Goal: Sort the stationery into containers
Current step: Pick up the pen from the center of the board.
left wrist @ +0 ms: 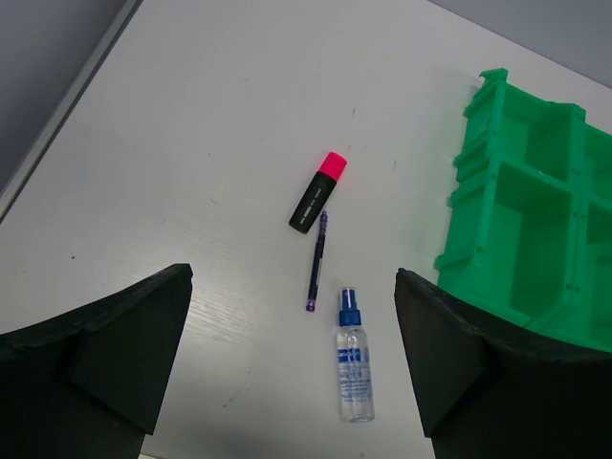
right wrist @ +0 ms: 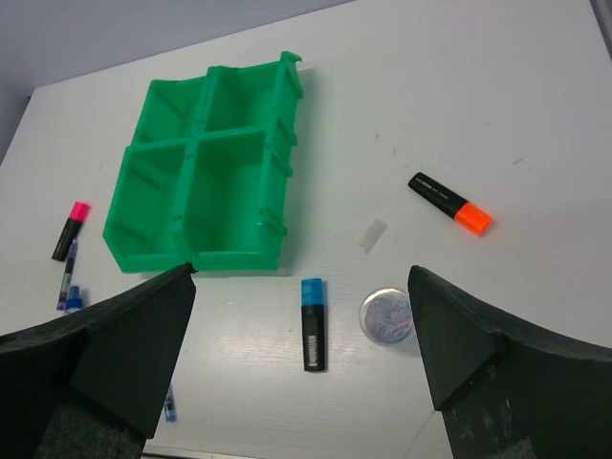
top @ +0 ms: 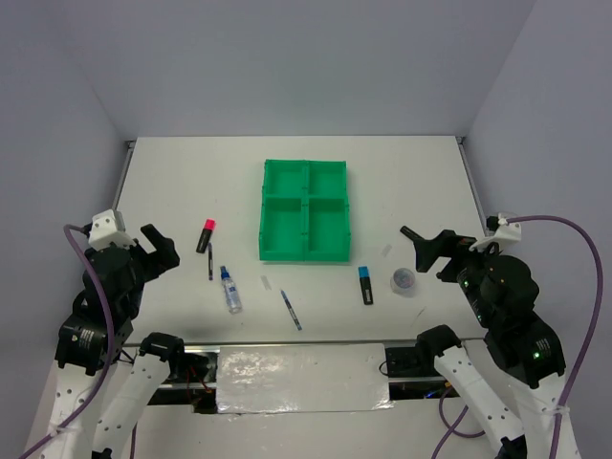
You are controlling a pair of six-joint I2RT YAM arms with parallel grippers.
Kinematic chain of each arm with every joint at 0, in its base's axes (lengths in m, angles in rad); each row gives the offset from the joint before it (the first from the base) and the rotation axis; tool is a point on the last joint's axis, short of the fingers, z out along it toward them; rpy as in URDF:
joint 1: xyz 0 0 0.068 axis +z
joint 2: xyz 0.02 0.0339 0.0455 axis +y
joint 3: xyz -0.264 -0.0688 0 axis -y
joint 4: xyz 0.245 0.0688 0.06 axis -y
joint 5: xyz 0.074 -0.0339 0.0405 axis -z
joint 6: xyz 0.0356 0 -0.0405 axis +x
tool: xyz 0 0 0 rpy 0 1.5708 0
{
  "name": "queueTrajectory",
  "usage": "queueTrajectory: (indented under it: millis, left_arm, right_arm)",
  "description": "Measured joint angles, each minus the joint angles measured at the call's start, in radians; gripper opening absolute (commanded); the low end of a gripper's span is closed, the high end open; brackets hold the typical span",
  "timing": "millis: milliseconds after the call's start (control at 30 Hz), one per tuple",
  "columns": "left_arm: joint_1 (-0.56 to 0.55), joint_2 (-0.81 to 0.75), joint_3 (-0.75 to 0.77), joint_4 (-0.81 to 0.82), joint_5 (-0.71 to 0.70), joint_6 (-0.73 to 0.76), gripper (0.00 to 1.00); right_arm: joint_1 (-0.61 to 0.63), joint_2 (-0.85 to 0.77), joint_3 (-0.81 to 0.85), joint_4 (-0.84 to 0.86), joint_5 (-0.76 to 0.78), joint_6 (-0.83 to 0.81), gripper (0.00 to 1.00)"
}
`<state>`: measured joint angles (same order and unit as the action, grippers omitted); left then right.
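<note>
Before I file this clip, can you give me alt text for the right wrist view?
An empty green four-compartment tray sits on a white table, with a blue-capped marker, a round disc and an orange-capped marker lying loose beside it. The right gripper hangs open above, its dark fingers framing the lower corners.

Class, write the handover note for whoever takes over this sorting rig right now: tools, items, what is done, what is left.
Left tool: open, empty, above the left side of the table.
Right tool: open, empty, above the right side.
Green tray: all four compartments empty.
Left of the tray: pink-capped marker, thin dark pen, spray bottle.
In front of it: blue pen.
Right of it: blue-capped marker, round clear case, orange-capped marker.
Done: nothing sorted yet.
Left: all seven items.
</note>
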<state>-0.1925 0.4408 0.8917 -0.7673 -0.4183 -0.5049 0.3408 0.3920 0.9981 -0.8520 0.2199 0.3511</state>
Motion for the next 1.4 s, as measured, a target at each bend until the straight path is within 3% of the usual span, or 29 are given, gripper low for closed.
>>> queueTrajectory:
  millis: [233, 500, 600, 700, 767, 1033, 1267, 1400]
  left_arm:
    - [0.0, -0.002, -0.004, 0.011, 0.008, 0.0, 0.99]
    - [0.0, -0.006, -0.006, 0.015, 0.009, 0.0, 0.99]
    - [-0.001, -0.003, -0.011, 0.017, 0.01, 0.0, 0.99]
    - [-0.001, 0.009, -0.011, 0.019, 0.009, 0.0, 0.99]
    - [-0.001, 0.015, -0.011, 0.019, 0.009, 0.0, 0.99]
    - [-0.001, 0.013, -0.015, 0.021, 0.013, 0.0, 0.99]
    - [-0.001, 0.0, -0.015, 0.022, 0.013, 0.0, 0.99]
    - [-0.001, -0.013, -0.015, 0.025, 0.014, 0.0, 0.99]
  right_arm:
    - [0.0, 0.0, 0.006, -0.01, 0.016, -0.001, 1.0]
    - [0.0, 0.058, 0.0, 0.031, -0.076, 0.01, 1.0]
    - [0.041, 0.257, -0.061, 0.119, -0.092, 0.037, 1.0]
    - [0.179, 0.471, -0.146, 0.19, -0.034, 0.062, 0.99]
    - [0.238, 0.57, -0.222, 0.214, -0.021, 0.073, 0.94]
    - [0.311, 0.731, -0.301, 0.282, 0.026, 0.101, 0.83]
    - [0.337, 0.848, -0.333, 0.356, 0.036, 0.123, 0.81]
    - [0.337, 0.893, -0.351, 0.383, 0.036, 0.134, 0.69]
